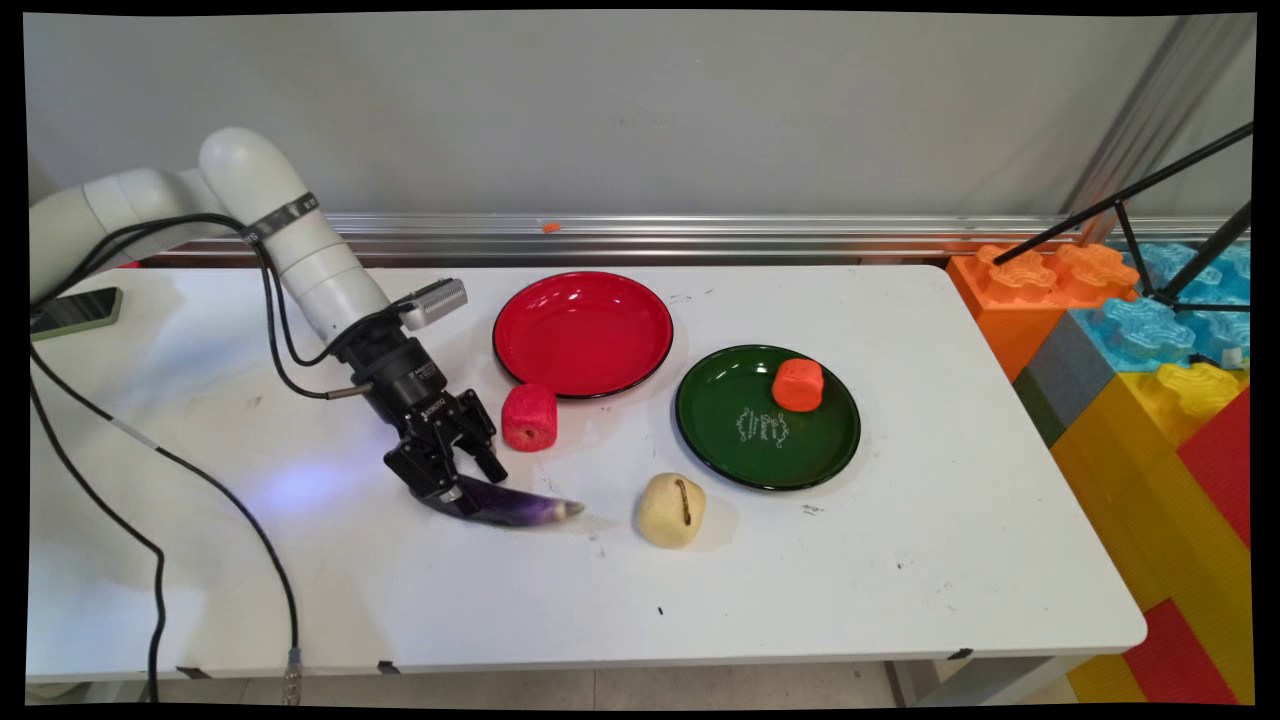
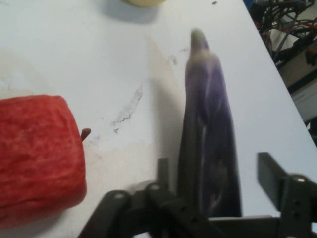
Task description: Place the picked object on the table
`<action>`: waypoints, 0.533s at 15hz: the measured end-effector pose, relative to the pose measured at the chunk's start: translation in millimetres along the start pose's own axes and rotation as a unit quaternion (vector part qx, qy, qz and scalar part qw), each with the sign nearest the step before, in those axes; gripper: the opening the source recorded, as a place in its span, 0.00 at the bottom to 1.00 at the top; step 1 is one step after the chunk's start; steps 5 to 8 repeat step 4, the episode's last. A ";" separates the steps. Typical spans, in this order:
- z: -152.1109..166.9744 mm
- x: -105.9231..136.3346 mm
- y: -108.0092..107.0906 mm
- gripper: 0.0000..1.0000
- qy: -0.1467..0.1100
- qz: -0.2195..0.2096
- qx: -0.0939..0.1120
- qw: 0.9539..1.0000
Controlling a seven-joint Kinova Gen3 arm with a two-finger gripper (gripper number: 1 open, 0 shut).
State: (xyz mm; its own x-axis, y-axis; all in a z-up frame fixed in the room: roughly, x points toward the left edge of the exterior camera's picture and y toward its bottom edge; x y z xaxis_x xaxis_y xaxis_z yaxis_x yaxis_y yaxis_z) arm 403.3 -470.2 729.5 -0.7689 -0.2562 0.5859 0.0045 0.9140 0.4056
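**One eggplant between my fingers, not yet lifted**

Main view: my tool (image 1: 462, 492) is down at the purple eggplant (image 1: 520, 506), which lies on the white surface (image 1: 900, 560) near the red block (image 1: 529, 417).

Hand view: my fingers (image 2: 270, 173) stand spread either side of the eggplant (image 2: 210, 134), unclenched.

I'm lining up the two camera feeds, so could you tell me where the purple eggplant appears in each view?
Main view: the purple eggplant lies on the white table, left of centre near the front, under the gripper.
Hand view: it runs up the picture's right-centre, its thick end between the fingers, tip pointing away.
Shared landmark: the red block, at the hand view's left edge.
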 end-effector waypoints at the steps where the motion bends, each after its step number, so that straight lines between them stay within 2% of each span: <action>1: 1.1 -1.5 -0.8 1.00 -0.001 -0.002 0.000 1.000; 8: -0.3 -2.9 -1.0 1.00 -0.003 -0.005 -0.001 1.000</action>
